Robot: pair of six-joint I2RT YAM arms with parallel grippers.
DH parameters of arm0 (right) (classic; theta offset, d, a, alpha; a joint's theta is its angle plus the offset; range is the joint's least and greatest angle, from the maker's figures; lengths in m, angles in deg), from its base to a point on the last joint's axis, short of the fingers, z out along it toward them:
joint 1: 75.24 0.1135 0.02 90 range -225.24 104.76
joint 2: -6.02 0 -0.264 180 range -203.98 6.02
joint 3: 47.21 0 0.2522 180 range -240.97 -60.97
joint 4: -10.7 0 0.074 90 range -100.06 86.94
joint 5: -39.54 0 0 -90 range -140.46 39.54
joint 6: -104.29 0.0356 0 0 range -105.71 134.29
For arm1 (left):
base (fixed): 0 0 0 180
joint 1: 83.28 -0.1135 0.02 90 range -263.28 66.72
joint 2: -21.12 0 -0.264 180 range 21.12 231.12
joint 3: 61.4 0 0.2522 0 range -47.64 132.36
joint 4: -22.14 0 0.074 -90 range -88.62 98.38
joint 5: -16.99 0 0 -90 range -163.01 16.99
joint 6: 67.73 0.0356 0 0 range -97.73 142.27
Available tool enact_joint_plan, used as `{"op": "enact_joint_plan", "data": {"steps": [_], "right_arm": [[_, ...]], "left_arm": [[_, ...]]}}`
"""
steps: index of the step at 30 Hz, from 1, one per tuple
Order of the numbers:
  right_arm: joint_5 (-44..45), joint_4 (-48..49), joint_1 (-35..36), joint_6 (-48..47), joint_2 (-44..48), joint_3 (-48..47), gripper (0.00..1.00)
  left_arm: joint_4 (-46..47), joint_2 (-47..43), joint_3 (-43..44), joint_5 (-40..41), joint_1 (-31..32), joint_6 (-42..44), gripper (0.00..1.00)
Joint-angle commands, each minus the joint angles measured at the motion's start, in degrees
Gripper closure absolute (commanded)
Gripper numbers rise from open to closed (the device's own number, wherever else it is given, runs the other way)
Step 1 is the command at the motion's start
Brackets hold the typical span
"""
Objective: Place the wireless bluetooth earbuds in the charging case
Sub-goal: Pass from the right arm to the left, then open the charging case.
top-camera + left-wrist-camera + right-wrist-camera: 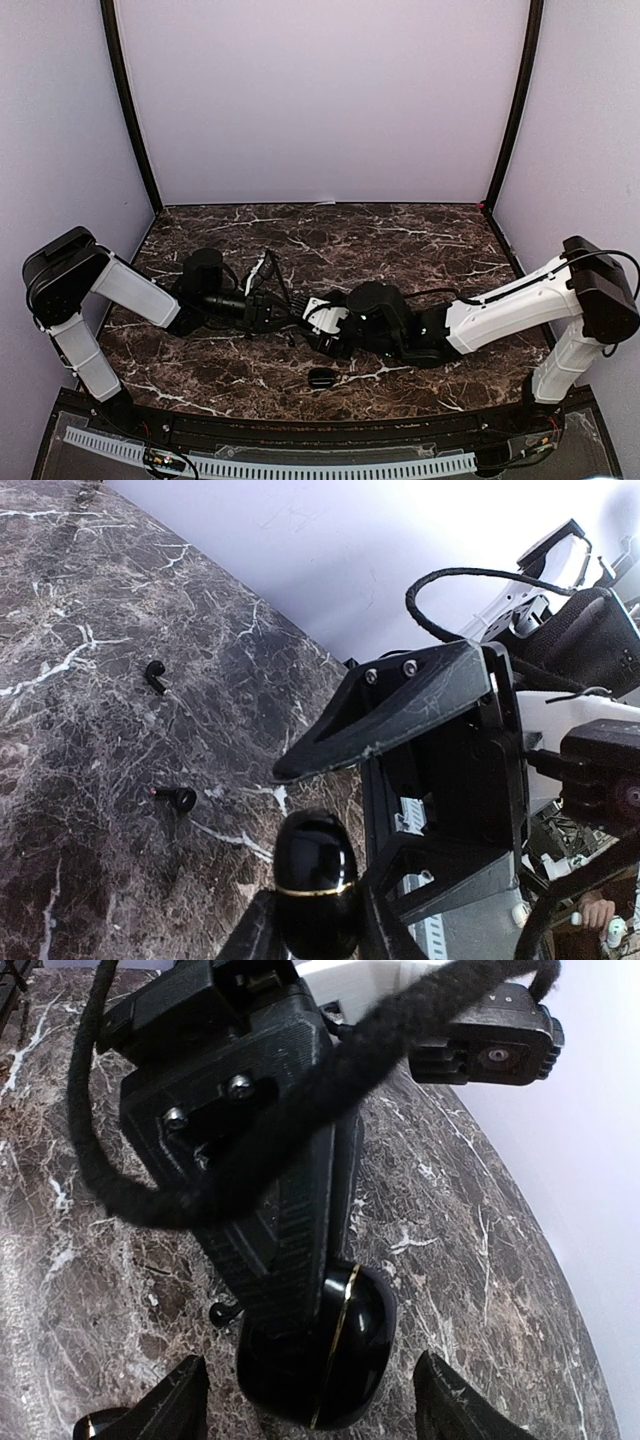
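Where the wireless bluetooth earbuds (155, 675) lay: two black ones sat loose on the tabletop (60, 780), apart from each other and beyond the case; no white ones showed.
Charging case (315, 865): a glossy black egg with a gold seam, its lid apparently shut.
Left hand (318, 928): it was clamped on the case's lower half.
Right hand (310, 1390): its fingers stood spread, held nothing, and faced the case closely.
Handling: the buds were probably featherlight, hard, slick and prone to roll, so best pinched gently across the body.
Risk: the smooth case might have twisted in the grip.
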Motion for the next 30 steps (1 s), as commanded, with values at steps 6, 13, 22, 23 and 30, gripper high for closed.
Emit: {"op": "enact_joint_plan", "data": {"steps": [6, 13, 22, 23, 30], "right_arm": [[-11.43, 0.75, -2.85, 6.92, 11.10, 4.87, 0.20], [-37.26, 2.35, -16.44, 18.59, 12.99, 5.96, 0.17], [-58.66, 14.53, -23.63, 28.15, 1.90, 5.76, 0.19], [-61.18, 17.12, -23.99, 29.77, 0.89, 6.14, 0.19], [-69.43, 27.25, -24.90, 36.88, -3.35, 7.24, 0.21]], "left_arm": [[-3.27, -3.34, 0.23, 1.85, 0.30, 5.46, 0.70], [-3.83, -5.09, -0.98, 3.97, 0.30, 8.38, 0.70], [-6.60, -7.03, -1.45, 6.95, 1.51, 14.15, 0.71], [-6.97, -7.24, -1.46, 6.96, 1.83, 15.17, 0.71], [-10.31, -7.63, -0.11, 10.80, 5.14, 18.40, 0.71]]}}
